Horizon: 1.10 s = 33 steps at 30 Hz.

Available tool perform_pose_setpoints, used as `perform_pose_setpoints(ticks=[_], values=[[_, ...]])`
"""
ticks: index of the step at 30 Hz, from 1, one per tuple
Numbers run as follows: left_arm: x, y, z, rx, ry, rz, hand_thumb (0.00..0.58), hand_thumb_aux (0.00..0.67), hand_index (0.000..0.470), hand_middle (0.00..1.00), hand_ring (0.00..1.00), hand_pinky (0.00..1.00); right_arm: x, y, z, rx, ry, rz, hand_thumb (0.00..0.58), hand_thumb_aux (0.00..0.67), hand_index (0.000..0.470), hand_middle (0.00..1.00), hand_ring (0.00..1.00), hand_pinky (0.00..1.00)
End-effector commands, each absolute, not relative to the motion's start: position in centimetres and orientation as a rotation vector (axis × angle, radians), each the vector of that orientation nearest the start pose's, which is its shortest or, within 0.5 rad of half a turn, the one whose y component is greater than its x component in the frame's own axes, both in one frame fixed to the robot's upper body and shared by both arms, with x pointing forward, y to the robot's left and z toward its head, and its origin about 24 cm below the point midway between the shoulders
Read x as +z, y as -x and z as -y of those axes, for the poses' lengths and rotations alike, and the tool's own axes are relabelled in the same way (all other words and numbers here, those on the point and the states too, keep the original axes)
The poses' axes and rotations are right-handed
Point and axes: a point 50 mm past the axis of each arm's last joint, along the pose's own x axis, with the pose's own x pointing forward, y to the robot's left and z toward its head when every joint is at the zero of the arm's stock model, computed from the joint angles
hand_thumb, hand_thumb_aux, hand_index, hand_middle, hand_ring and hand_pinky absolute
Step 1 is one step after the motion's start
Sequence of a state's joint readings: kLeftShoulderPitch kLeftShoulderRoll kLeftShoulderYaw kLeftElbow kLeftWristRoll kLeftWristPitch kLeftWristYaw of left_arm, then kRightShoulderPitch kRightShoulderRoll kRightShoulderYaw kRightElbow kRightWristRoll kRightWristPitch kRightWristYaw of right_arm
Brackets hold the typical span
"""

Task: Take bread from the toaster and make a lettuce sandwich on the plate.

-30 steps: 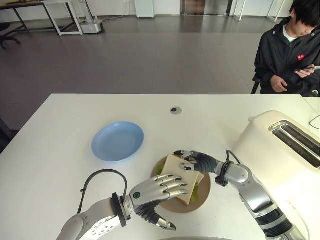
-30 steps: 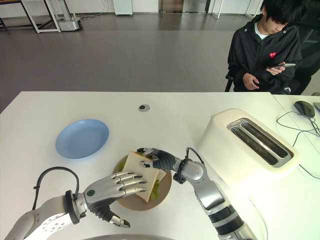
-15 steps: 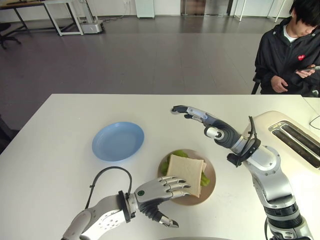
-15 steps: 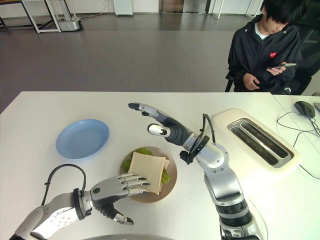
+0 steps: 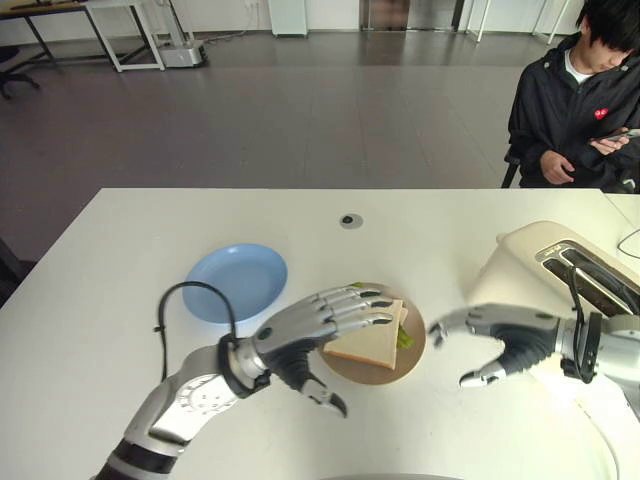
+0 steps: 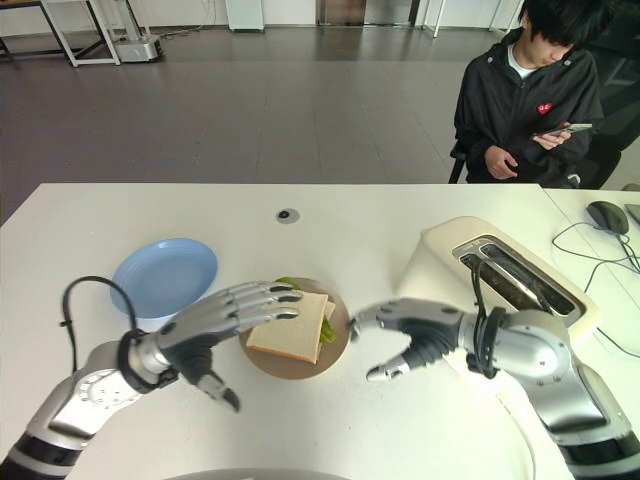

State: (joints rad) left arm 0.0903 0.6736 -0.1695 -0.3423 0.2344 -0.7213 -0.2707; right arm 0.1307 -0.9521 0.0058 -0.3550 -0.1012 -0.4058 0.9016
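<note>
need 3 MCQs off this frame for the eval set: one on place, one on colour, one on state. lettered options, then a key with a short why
1. The toaster stands:
A. at the robot's left
B. at the robot's right
C. between the two plates

2. The plate with no food on it is:
A. blue
B. brown
C. white

3. The left hand is:
A. shut on a slice of bread
B. open, fingers stretched over the sandwich
C. shut, holding nothing

Key:
1 B: it sits at the right edge, behind the right hand.
2 A: the bare plate is blue, while the sandwich lies on the brown plate.
3 B: its fingers are spread out and grip nothing.
</note>
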Motion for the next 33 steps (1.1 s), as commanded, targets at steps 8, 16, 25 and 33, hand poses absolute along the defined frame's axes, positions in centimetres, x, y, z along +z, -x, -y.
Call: perform_pose_setpoints(ticks=[8, 16, 25, 33], values=[[2.2, -16.4, -17.3, -1.279, -1.157, 0.033, 0.58, 0.67, 0.47, 1.0, 1.0, 1.0, 4.5, -17.9, 17.9, 1.428, 1.159, -0.133, 0.58, 0.67, 0.47, 0.95, 0.95, 0.95], [2.6, -24.8, -14.4, -0.911, -1.346, 0.277, 0.58, 0.67, 0.47, 1.0, 1.0, 1.0, -1.7, -23.2, 17.1, 1.132, 1.092, -0.228, 0.58, 0.67, 0.47, 0.92, 0.92, 0.92], [2.3, -31.1, -11.8, -0.663, -1.366, 0.296, 0.58, 0.67, 0.47, 1.0, 1.0, 1.0, -1.3, -29.7, 16.7, 0.744, 1.083, -0.153, 0.58, 0.67, 0.47, 0.92, 0.92, 0.92], [3.8, -32.2, -12.1, -0.573, -1.291, 0.38, 0.58, 0.67, 0.47, 1.0, 1.0, 1.0, 0.8, -29.9, 15.1, 0.691, 0.952, 0.097, 0.468, 0.376, 0.264, 0.87, 0.87, 0.87]])
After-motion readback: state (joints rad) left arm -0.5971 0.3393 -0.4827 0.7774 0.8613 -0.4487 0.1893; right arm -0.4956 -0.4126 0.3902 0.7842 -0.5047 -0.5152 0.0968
